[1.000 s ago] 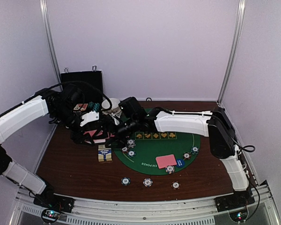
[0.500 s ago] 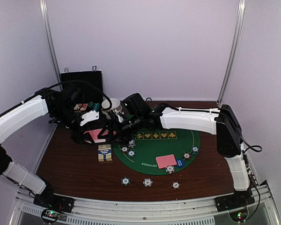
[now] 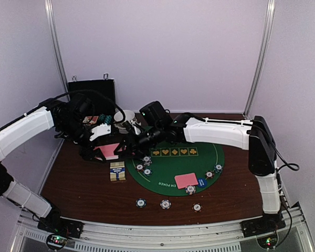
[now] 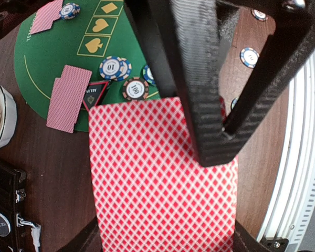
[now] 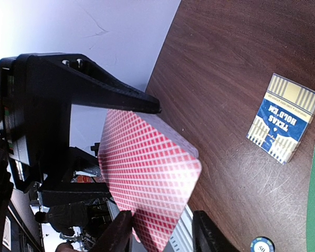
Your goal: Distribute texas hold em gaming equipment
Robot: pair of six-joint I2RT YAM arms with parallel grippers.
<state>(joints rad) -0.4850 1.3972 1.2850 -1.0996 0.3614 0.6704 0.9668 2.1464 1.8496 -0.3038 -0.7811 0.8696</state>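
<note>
Brown tabletop (image 3: 84,189) bears the green felt mat (image 3: 173,163); just off its left rim the left gripper (image 3: 97,144) clamps the pink-backed deck (image 4: 147,173) aloft, presumably so the right gripper (image 5: 163,231), jaws half-apart astride its edge, can draw from it, though I cannot tell whether it grips.

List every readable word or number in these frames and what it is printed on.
"TEXAS HOLD 'EM": on the card box.
"10": on the blue-white chip.
"100": on the brown chip.
"EM POKER": on the green mat, near its edge.
"ALL IN": on the triangle marker.
</note>
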